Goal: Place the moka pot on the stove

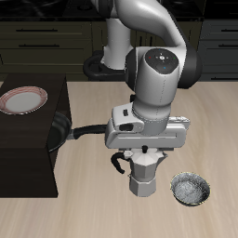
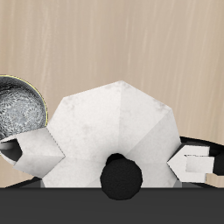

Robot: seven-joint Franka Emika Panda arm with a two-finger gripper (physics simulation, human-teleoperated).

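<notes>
The silver faceted moka pot (image 1: pixel 144 177) stands upright on the wooden table near its front edge, its black handle (image 1: pixel 119 163) to one side. My gripper (image 1: pixel 144 152) is directly over it, low on its top. In the wrist view the pot (image 2: pixel 109 122) fills the middle with its black lid knob (image 2: pixel 121 175). The gripper (image 2: pixel 110 157) is spread wide, with one finger (image 2: pixel 194 164) on each side of the pot's top. The jaws are open. A red-ringed plate (image 1: pixel 22 99) lies on a dark raised block (image 1: pixel 28 149) at the table's side, well away from the pot.
A black frying pan (image 1: pixel 58 130) with a long handle (image 1: pixel 88 129) lies between the dark block and the arm. A small speckled grey bowl (image 1: pixel 191 190) sits close beside the pot near the front edge, and it also shows in the wrist view (image 2: pixel 19 107).
</notes>
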